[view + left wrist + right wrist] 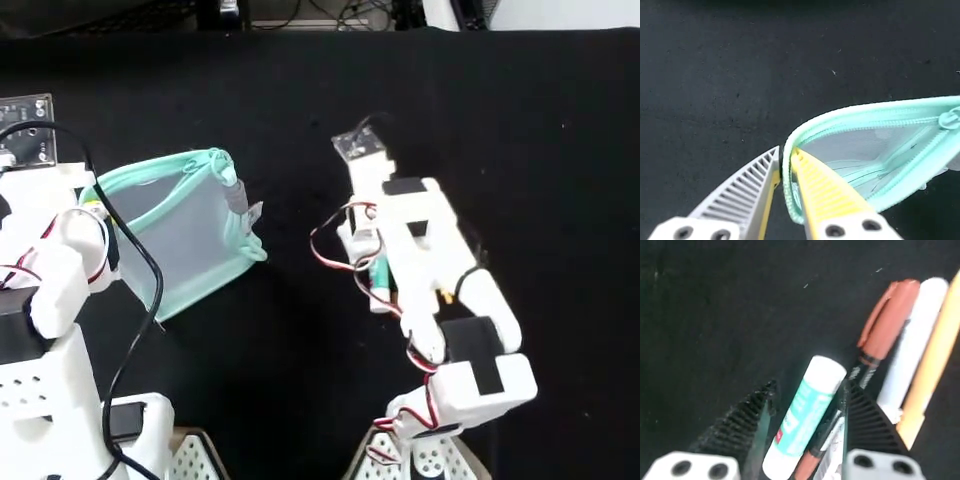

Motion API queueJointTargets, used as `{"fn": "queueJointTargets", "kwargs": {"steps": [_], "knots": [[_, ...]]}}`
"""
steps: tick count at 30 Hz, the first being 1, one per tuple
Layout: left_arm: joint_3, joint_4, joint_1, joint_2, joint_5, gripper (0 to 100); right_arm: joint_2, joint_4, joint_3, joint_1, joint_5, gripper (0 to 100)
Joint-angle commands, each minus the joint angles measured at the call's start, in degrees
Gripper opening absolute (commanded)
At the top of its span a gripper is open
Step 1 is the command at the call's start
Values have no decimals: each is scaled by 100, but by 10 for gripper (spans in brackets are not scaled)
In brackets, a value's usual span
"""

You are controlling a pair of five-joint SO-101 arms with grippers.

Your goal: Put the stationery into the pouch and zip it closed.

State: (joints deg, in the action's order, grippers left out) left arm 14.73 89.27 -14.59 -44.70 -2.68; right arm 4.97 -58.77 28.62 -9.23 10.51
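Mint-green mesh pouch [185, 225] lies at the left of the desk [550, 150], its soft rim clenched in my left tool [786, 151]. My right tool [809, 386] stands released astride the glue stick [805, 412], beside a marker [890, 315]. I judge the stick light, stiff and slick, best gripped mid-barrel.

L pincer [785, 151] clamps mint pouch [875, 145] rim, yellow finger [825, 195] inside, w/ zip open, on black table [740, 75].
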Motion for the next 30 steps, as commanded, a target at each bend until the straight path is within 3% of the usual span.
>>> {"fn": "queueJointTargets", "kwargs": {"steps": [1,11,17,26,30], "knots": [[523,35,-75,158,44,33,-22,-53,-189,-167,114,201],[523,35,-75,167,53,33,-22,624,-40,-220,149,201],[523,35,-75,167,53,33,198,229,-215,-202,149,109],[523,35,-75,167,44,33,1086,-105,-1033,-193,149,112],[523,35,-75,167,44,33,822,-211,-945,-193,149,12]]}}
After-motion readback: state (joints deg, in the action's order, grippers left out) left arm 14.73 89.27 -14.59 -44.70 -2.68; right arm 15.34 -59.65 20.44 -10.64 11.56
